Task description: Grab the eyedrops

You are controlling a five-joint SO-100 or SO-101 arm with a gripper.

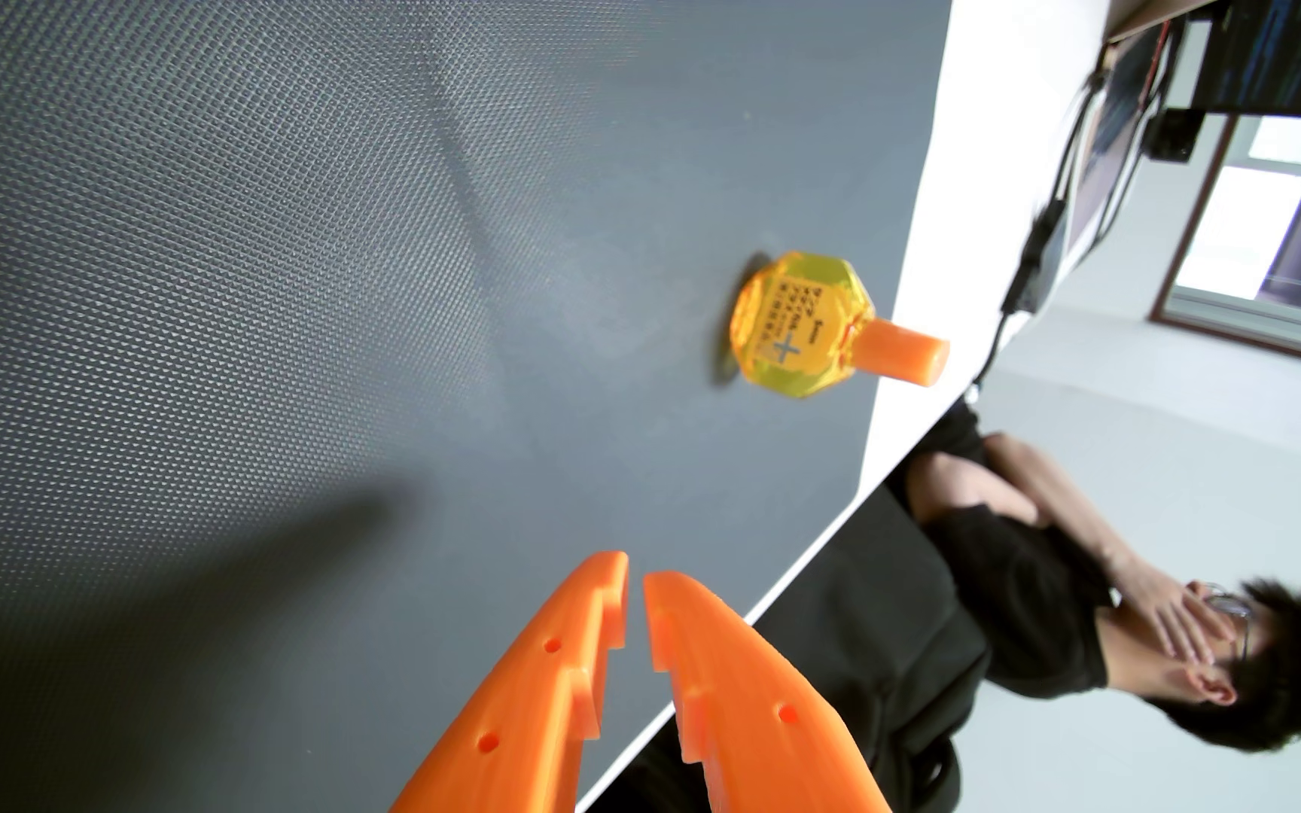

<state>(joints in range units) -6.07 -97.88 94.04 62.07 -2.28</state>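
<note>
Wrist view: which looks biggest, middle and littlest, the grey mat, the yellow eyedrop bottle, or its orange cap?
1. Grey mat, biggest by far.
2. Yellow eyedrop bottle.
3. Orange cap, littlest.
The bottle and cap are joined, so nearness to the camera does not muddle their order.

End effector (636,582) base apparently cropped.

Bright daylight from the window (1273,227) overexposes the white desk (968,156) edge; soft shadows cross the sharply focused mat (241,273).
</note>
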